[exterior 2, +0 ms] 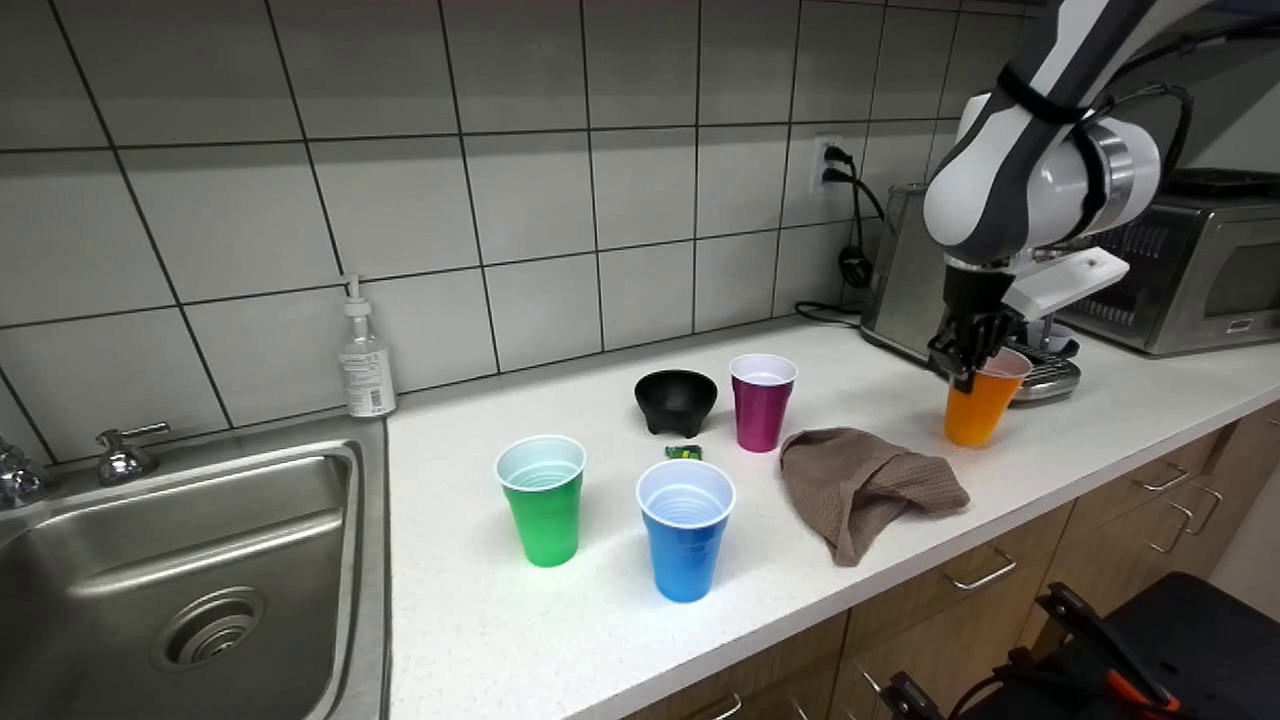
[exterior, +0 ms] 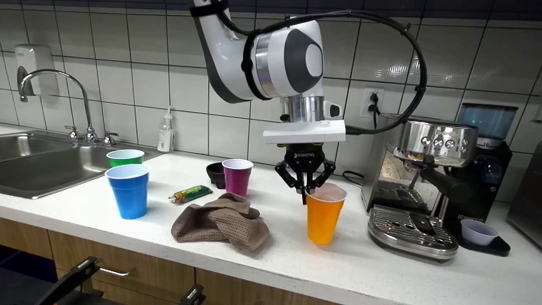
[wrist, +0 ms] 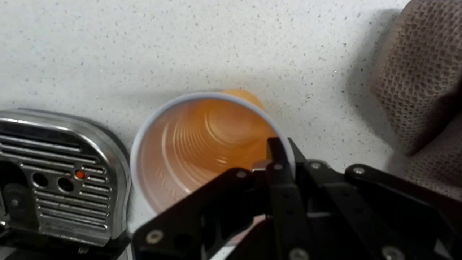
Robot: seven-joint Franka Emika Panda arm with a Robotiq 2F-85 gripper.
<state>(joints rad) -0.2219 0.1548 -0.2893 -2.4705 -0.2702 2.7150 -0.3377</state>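
An orange cup (exterior: 324,220) stands on the white counter, its pale inside facing up. My gripper (exterior: 307,194) comes down from above and is shut on the cup's rim. In the wrist view the gripper (wrist: 285,144) has one finger inside the orange cup (wrist: 216,141) and one outside, with the thin wall pinched between them. The cup seems to have nothing in it. A crumpled brown cloth (exterior: 220,220) lies beside it, not touching. The orange cup (exterior 2: 985,405) also shows in an exterior view, partly behind the gripper (exterior 2: 963,382).
Close to the cup stands a metal espresso machine (exterior: 419,190); its drip tray (wrist: 65,173) shows in the wrist view. Farther off are a purple cup (exterior 2: 762,405), black bowl (exterior 2: 676,402), green-wrapped snack (exterior: 192,194), blue cup (exterior 2: 685,535), green cup (exterior 2: 545,510), soap bottle (exterior 2: 367,365) and sink (exterior 2: 350,560).
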